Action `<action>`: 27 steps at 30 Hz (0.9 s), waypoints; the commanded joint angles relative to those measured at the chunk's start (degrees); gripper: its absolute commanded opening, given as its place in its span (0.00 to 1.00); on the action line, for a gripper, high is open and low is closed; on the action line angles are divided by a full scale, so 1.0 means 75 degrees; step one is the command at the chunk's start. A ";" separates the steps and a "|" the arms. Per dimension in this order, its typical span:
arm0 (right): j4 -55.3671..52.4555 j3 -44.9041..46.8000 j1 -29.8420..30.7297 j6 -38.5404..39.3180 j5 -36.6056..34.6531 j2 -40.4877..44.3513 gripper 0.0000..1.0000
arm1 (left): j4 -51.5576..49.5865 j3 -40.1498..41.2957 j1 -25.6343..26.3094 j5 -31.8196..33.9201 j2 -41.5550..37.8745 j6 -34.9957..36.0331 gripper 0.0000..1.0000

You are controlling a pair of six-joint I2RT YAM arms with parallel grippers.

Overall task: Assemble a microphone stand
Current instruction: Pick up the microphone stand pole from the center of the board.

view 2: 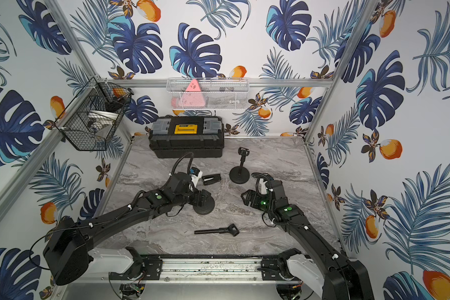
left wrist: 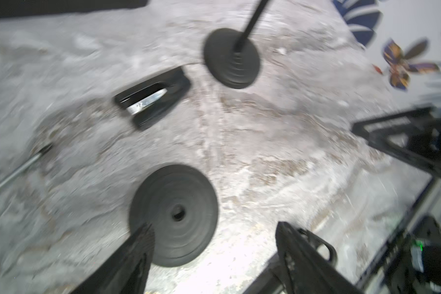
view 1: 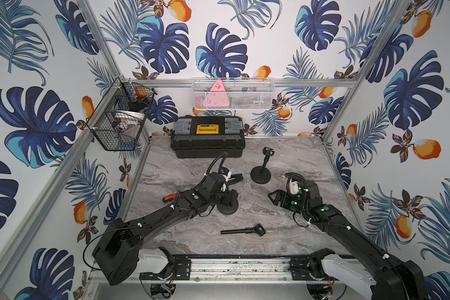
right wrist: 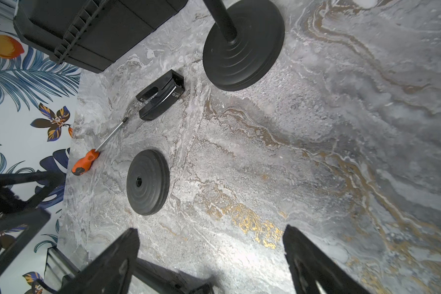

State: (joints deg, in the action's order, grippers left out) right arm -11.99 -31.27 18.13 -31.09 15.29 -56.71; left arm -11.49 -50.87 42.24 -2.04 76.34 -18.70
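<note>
**Top views.** One finished stand is upright near the toolbox at the back of the table. The parts of a second stand lie unjoined. The loose base sits flat at mid-table, directly under the left gripper. The pole, its clip end already fitted, lies on its side nearer the robot, well apart from the base. The right gripper hovers near the base without touching it.

**Left wrist view (blurred).** The left gripper's fingers are apart. One overlaps the rim of the loose base, but contact cannot be told. The base's centre hole is empty.

**Right wrist view.** The right gripper's fingers are spread wide over bare table with nothing between them. The loose base lies ahead, with a screwdriver and a black clip beyond it.

**Progress.** The second stand appears barely begun. The pole has yet to be lifted, stood in the base's hole and fastened.
</note>
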 commanded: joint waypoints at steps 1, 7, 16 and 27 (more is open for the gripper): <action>-0.0046 0.0032 -0.0101 -0.0270 0.0169 0.0201 0.93 | -0.0654 -0.0211 0.0831 -0.0087 0.0195 0.1757 0.78; -0.0250 0.0229 -0.0329 -0.0316 0.0282 0.0681 0.95 | -0.0844 -0.0083 0.2258 -0.0437 0.0564 0.3425 0.79; -0.0208 0.0540 -0.0747 -0.0506 0.0915 0.1063 0.91 | -0.1040 -0.0212 0.3189 0.0139 0.1478 0.4601 0.76; -0.0060 0.0706 -0.1057 -0.0577 0.1196 0.1096 0.88 | -0.0569 -0.0211 0.2844 0.0734 0.1759 0.4909 0.68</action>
State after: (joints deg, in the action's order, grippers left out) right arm -13.02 -26.02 10.44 -34.28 23.46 -48.27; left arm -16.97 -52.16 64.42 3.18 89.10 16.29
